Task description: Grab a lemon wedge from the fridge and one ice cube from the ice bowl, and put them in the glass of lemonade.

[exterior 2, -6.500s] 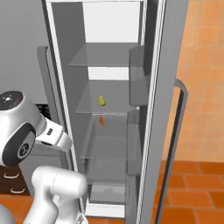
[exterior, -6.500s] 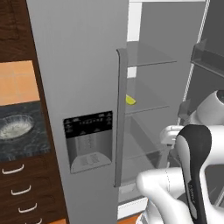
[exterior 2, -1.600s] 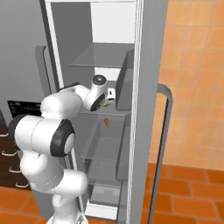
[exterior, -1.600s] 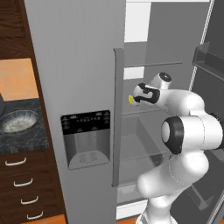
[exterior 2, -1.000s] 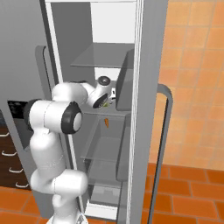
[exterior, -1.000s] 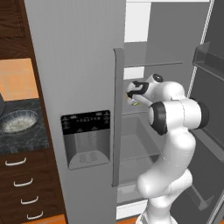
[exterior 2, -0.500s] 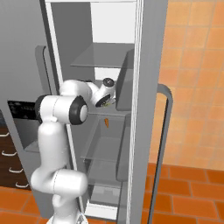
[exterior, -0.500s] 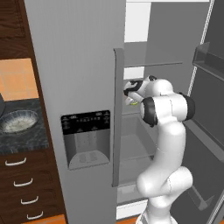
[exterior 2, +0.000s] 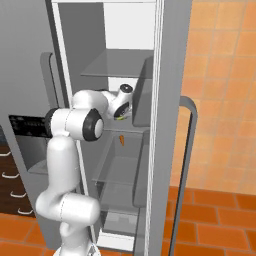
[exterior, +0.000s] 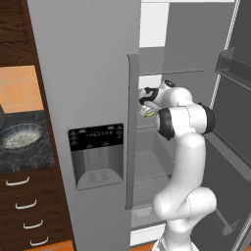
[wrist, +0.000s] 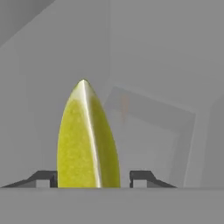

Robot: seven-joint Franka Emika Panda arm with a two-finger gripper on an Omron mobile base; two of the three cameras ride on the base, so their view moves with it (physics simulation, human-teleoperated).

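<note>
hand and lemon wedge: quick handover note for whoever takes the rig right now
Hand: inside the open fridge, fingers either side of the wedge; left finger touches it, a gap shows at the right, so no firm grip yet.
Wedge: on the middle shelf, between the fingers.
Ice bowl: on the counter left of the fridge.
Done: fridge open, hand at the wedge.
Left: grip and carry the wedge, fetch an ice cube, put both in the glass.

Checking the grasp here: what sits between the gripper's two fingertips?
The lemon wedge stands between the fingertips in the hand view, against the left one, a gap at the right.
</note>
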